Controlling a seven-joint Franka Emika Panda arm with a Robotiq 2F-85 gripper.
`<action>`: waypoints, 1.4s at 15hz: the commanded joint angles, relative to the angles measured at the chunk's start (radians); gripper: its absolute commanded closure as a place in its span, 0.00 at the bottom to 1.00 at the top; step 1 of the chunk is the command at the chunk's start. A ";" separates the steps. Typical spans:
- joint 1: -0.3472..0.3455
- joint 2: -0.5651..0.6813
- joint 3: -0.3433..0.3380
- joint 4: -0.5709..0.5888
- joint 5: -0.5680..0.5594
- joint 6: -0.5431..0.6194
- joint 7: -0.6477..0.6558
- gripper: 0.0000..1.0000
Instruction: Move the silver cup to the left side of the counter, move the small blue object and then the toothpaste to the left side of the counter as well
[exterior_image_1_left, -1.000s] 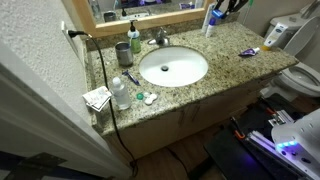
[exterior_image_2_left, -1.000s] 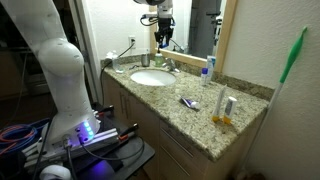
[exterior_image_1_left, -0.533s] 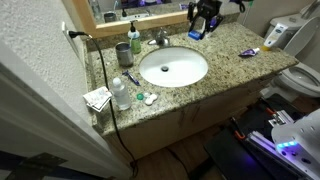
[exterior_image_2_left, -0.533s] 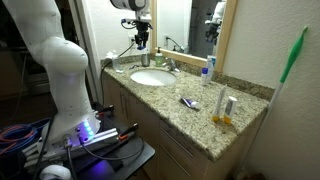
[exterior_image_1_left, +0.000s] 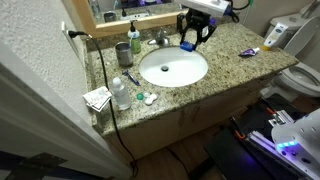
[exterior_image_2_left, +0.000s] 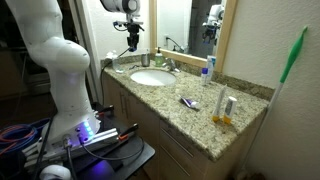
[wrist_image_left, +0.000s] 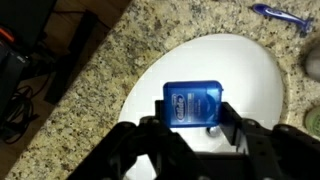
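Starting at the left end of the table (exterior_image_1_left: 228, 58), the silver cup (exterior_image_1_left: 122, 52) stands upright just beside a green soap bottle (exterior_image_1_left: 134, 40), so I judge the cup's move done. Next along is the white oval sink (exterior_image_1_left: 172, 67), with the faucet (exterior_image_1_left: 158, 38) behind it. Above the sink's back right rim hang the jaws, roughly half closed and clamped on the small blue object (exterior_image_1_left: 187, 45). The wrist view shows this object (wrist_image_left: 190, 103) as a flat blue case with rounded corners and a pale label, pinched by its two side edges and lifted clear over the basin. It looks like hard, smooth plastic, so probably light and stiff but slippery. The grip sits low on the case, and a hold nearer its middle would be less likely to let it twist out during the carry leftward. Furthest right, the toothpaste (exterior_image_1_left: 249, 52) lies flat on the granite, well apart from the jaws and not yet moved. It is likely a soft tube, best taken across its width near the firmer cap end
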 joint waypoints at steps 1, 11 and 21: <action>0.051 0.115 0.053 0.080 -0.025 -0.001 -0.008 0.69; 0.108 0.159 0.062 0.131 -0.021 0.002 0.005 0.69; 0.182 0.398 0.054 0.432 -0.002 0.069 0.068 0.44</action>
